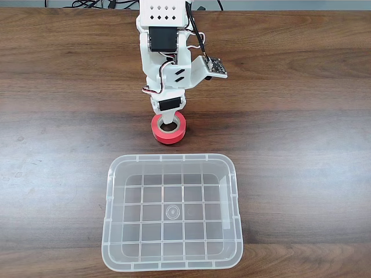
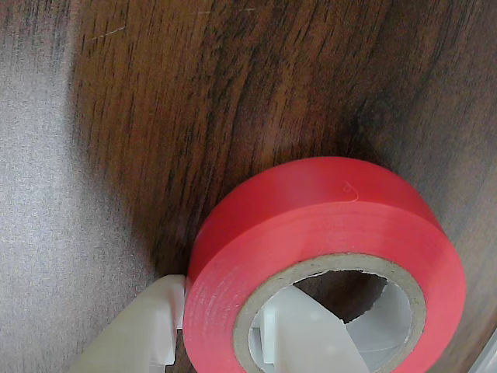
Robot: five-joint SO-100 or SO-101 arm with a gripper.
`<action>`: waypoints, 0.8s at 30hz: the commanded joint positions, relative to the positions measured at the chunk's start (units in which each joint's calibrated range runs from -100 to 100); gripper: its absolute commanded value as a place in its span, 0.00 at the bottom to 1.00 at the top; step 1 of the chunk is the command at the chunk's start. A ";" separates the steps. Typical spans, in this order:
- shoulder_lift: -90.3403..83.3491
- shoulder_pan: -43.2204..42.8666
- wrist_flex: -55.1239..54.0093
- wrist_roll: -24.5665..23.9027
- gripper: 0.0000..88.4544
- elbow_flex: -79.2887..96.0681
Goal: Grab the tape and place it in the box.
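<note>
Tape [image 1: 168, 128] lies flat on the bench [image 1: 301, 145], just beyond the box [image 1: 172, 212]; we see the pincer [image 2: 225, 330] straddling its wall, one finger inside the core, one outside.

The white arm [image 1: 168, 52] reaches down onto the red tape [image 1: 169, 128], its fingers [image 1: 161, 108] at the roll's core. Just beyond the tape, toward the camera, sits the clear box [image 1: 172, 212] on the wooden tabletop [image 1: 301, 145].
</note>
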 commanded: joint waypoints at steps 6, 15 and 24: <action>-0.24 0.15 -0.05 0.11 0.03 -2.96; -5.79 1.76 9.28 -0.31 0.03 -9.09; -21.80 1.40 24.00 -0.36 0.03 -24.33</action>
